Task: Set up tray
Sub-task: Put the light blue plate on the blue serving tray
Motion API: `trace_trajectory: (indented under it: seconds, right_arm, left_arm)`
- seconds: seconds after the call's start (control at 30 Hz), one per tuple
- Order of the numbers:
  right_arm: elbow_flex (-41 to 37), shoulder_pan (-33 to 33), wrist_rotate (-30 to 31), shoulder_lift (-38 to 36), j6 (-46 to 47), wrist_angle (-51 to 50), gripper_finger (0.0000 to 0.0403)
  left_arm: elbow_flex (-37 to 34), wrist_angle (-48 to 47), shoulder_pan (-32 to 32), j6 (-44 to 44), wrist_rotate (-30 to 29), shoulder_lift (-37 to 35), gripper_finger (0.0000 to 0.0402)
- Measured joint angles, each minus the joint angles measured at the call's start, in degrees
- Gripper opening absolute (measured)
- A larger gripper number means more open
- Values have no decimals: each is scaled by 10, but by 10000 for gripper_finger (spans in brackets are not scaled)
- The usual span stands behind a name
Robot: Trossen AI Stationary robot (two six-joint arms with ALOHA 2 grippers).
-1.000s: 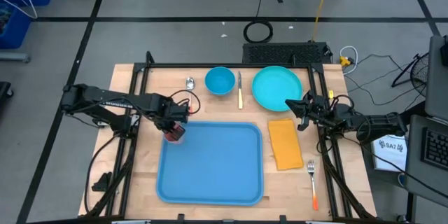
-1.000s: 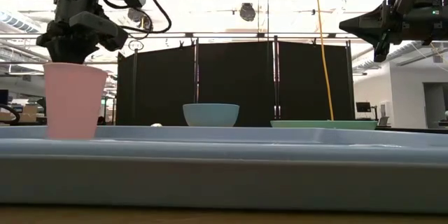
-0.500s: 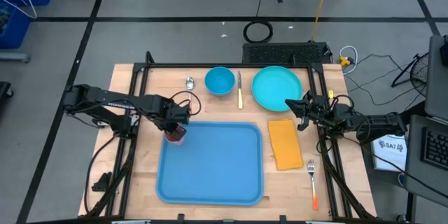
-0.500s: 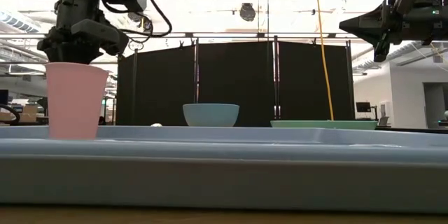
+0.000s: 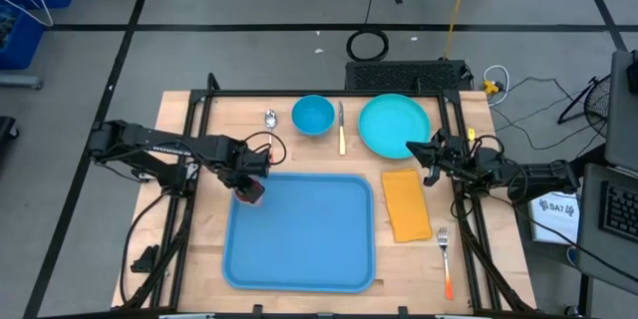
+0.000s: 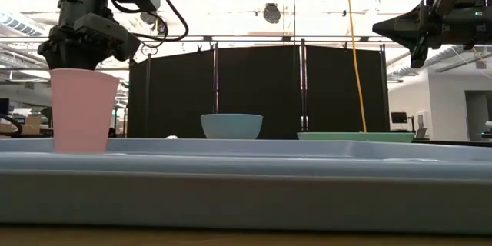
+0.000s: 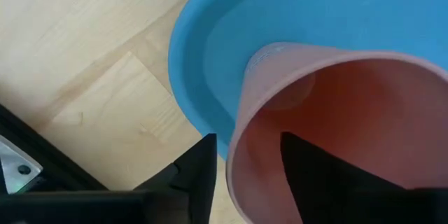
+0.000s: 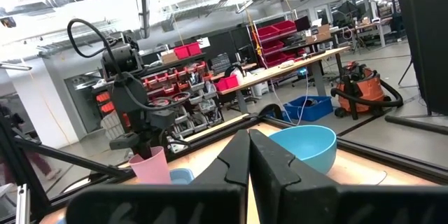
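Note:
The light-blue tray (image 5: 299, 234) lies on the wooden table, near the middle. A pink cup (image 5: 251, 192) stands upright on its base in the tray's far-left corner, also shown in the low view (image 6: 81, 111). My left gripper (image 7: 248, 171) is just above the cup, pointing down and open. One finger (image 7: 199, 175) is outside the cup's rim (image 7: 234, 154) and one finger (image 7: 315, 171) is inside, with a gap on each side of the wall. My right gripper (image 5: 411, 150) is shut and empty, raised above the table between the teal plate (image 5: 395, 125) and the orange napkin (image 5: 406, 204).
A blue bowl (image 5: 313, 115), a spoon (image 5: 270, 118) and a yellow-handled knife (image 5: 341, 130) lie along the far edge beside the plate. A fork (image 5: 445, 259) lies near the table's right front. Black frame rails run along the table's left, right and far sides.

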Motion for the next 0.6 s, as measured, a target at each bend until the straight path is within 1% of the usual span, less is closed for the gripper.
trace_trajectory:
  seconds: [0.2,0.33,0.47,0.6]
  right_arm:
    - [0,0,0,0,0,0,0]
    - [0,0,0,0,0,0,0]
    - [0,0,0,0,0,0,0]
    - [0,0,0,0,0,0,0]
  left_arm:
    - [0,0,0,7,-3,0,181]
    - [0,-1,0,12,-3,-4,184]
    - [1,-1,0,12,-4,-23,184]
    - [1,0,0,2,-9,-64,184]
